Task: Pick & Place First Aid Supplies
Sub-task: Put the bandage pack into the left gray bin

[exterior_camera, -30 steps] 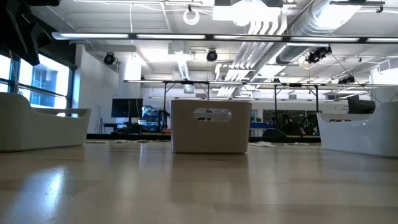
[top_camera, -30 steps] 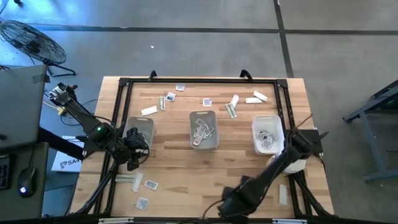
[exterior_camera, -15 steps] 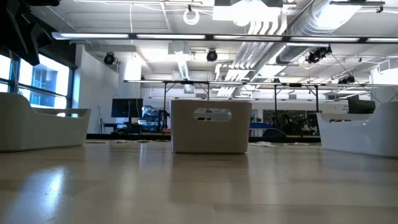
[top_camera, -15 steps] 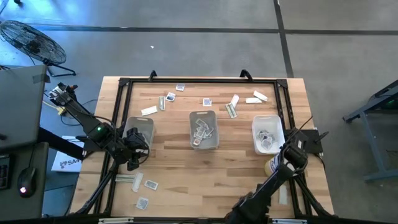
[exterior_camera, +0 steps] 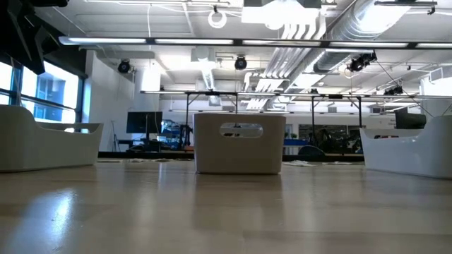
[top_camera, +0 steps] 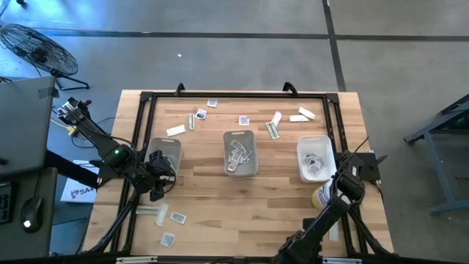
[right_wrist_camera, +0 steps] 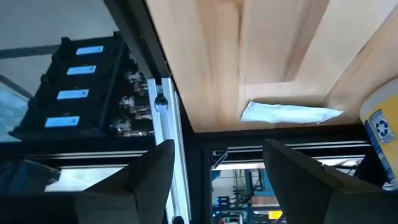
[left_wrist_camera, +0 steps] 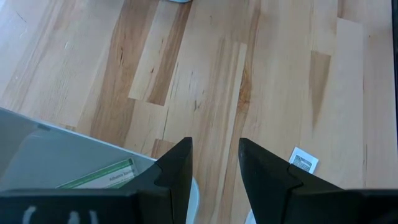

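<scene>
Small flat packets lie scattered on the wooden table: several along the far side, such as a square sachet point(top_camera: 243, 119) and a strip point(top_camera: 272, 130), and several at the near left point(top_camera: 163, 215). A white oblong wrapper point(top_camera: 333, 229) point(right_wrist_camera: 289, 113) lies at the near right. My left gripper point(top_camera: 156, 192) point(left_wrist_camera: 214, 143) hovers open at the near end of the left grey tray point(top_camera: 165, 154), holding nothing. My right gripper point(right_wrist_camera: 217, 146) is open at the table's near edge, close to the wrapper. A green-white strip point(left_wrist_camera: 102, 177) lies in the left tray, and a sachet point(left_wrist_camera: 303, 162) on the bare wood.
A grey middle tray point(top_camera: 239, 152) and a white right tray point(top_camera: 315, 158) hold packets. The round tub with the yellow label point(top_camera: 320, 196) point(right_wrist_camera: 379, 121) stands near the right arm's base. A black frame point(top_camera: 234, 95) rims the table. Bare wood lies between the trays and the near edge.
My right arm has swung toward the table's near right corner, carrying its gripper to the near edge and uncovering the round tub. The left arm and all packets have stayed put.
</scene>
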Motion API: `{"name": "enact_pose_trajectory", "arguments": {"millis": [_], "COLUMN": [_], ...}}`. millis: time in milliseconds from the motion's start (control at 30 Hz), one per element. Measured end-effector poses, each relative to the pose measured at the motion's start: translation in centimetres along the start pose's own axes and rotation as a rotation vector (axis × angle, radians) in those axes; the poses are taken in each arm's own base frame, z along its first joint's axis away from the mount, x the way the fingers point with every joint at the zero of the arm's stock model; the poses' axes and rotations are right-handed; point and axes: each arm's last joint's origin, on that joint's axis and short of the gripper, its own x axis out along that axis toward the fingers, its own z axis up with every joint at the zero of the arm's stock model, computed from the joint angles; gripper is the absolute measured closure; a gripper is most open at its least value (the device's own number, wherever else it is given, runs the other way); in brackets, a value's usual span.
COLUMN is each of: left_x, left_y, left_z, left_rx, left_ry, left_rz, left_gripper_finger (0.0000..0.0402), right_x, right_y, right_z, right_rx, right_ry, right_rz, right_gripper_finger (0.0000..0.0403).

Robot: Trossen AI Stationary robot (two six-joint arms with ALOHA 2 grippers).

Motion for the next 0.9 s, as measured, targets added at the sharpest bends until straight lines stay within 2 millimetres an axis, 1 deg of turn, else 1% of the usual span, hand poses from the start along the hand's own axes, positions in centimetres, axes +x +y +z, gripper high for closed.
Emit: {"name": "enact_pose_trajectory", "arguments": {"millis": [233,367,467,567,667,800,900], "left_x": [0.0,0.0,0.0,0.0,0.0,0.0,0.0], "left_y": [0.0,0.0,0.0,0.0,0.0,0.0,0.0], "left_z": [0.0,0.0,0.0,0.0,0.0,0.0,0.0], "left_rx": [0.0,0.0,0.0,0.0,0.0,0.0,0.0], "left_ry": [0.0,0.0,0.0,0.0,0.0,0.0,0.0], "left_rz": [0.0,0.0,0.0,0.0,0.0,0.0,0.0], "left_gripper_finger": [0.0273,0.0273,0.0273,0.0273,0.0273,0.0273,0.0273], "right_x": [-0.1,0.1,1.0,2.1,2.9,4.0,5.3], "right_y": [-0.1,-0.3,-1.3,-2.3,-3.1,-3.9,-4.1], "right_z": [0.0,-0.2,-0.3,-0.6,-0.7,-0.3,0.1], "right_rx": [-0.035,-0.047,0.001,0.01,-0.021,-0.079,-0.118], "right_ry": [-0.007,0.007,0.061,0.106,0.107,0.069,0.075], "right_rz": [-0.002,-0.003,-0.013,-0.039,-0.059,-0.074,-0.042], "right_gripper_finger": [0.0164,0.0164,0.0164,0.0164,0.0165,0.0168,0.0167]}}
